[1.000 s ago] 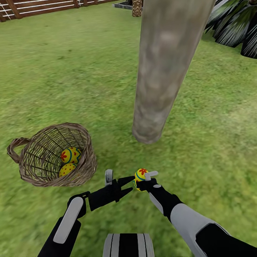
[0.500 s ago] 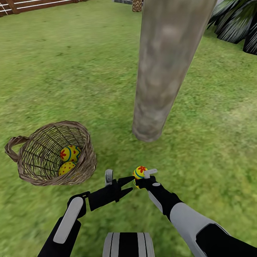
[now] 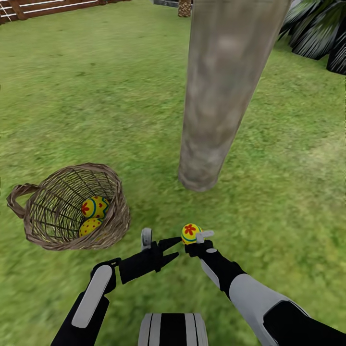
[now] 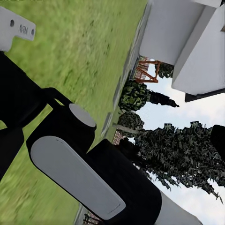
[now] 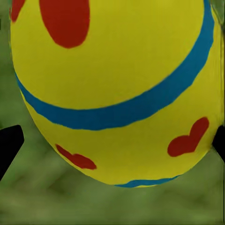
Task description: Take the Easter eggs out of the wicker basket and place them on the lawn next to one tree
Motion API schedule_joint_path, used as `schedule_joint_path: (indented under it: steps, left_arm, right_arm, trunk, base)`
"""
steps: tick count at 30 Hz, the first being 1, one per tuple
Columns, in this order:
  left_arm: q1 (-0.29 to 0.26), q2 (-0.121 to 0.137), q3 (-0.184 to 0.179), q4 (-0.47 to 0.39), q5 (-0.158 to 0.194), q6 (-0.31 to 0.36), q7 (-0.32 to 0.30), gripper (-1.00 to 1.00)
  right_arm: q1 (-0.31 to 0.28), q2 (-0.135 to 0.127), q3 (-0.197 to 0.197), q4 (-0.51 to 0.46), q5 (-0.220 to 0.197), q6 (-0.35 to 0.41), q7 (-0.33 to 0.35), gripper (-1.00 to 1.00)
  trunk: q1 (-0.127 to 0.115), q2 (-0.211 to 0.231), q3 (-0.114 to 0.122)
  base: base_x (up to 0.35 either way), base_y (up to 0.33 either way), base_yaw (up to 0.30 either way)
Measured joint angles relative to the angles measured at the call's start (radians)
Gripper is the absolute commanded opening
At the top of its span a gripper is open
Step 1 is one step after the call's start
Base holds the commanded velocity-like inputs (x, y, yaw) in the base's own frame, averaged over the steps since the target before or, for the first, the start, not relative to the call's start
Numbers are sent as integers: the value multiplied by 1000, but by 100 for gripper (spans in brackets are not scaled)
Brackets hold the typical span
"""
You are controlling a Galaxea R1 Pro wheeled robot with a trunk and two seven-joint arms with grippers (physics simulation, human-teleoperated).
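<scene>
**Egg rests near the trunk**

Since a second ago the right gripper has nudged slightly forward, open around one Easter egg on the lawn, short of the tree. The left gripper hangs spread and empty. Two eggs remain in the wicker basket, so two more trips seem needed.

No words or numbers can be read for sure; the small dark lettering on the left tool's white finger is a little blurred.
</scene>
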Motion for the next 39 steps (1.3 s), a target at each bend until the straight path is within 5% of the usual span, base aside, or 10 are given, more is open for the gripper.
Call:
schedule_joint_path:
  steps: [6,21,28,32,33,39]
  left_arm:
    - [0,0,0,1,44,-1,0,100]
    - [0,1,0,1,50,1,1,100]
    - [0,2,-1,0,66,5,0,100]
    - [0,2,-1,-2,75,7,0,100]
    - [0,2,-1,-4,81,8,0,100]
    - [0,3,-1,-6,91,10,0,100]
  right_arm:
    - [0,-1,0,0,0,0,1,100]
    - [2,-5,-6,10,-7,24,1,100]
    - [2,-14,-46,-4,-149,200,20,100]
    - [2,-73,-51,-101,-175,369,129,100]
    - [2,-108,-64,-136,-180,439,184,100]
    - [3,-205,-138,-178,-185,569,413,100]
  trunk:
    - [-3,1,23]
    - [-9,5,81]
    - [-13,7,108]
    - [-14,7,124]
    - [-15,8,128]
    - [-18,9,151]
  base:
    - [0,0,0]
    - [0,0,0]
    - [0,0,0]
    - [0,0,0]
    - [0,0,0]
    - [0,0,0]
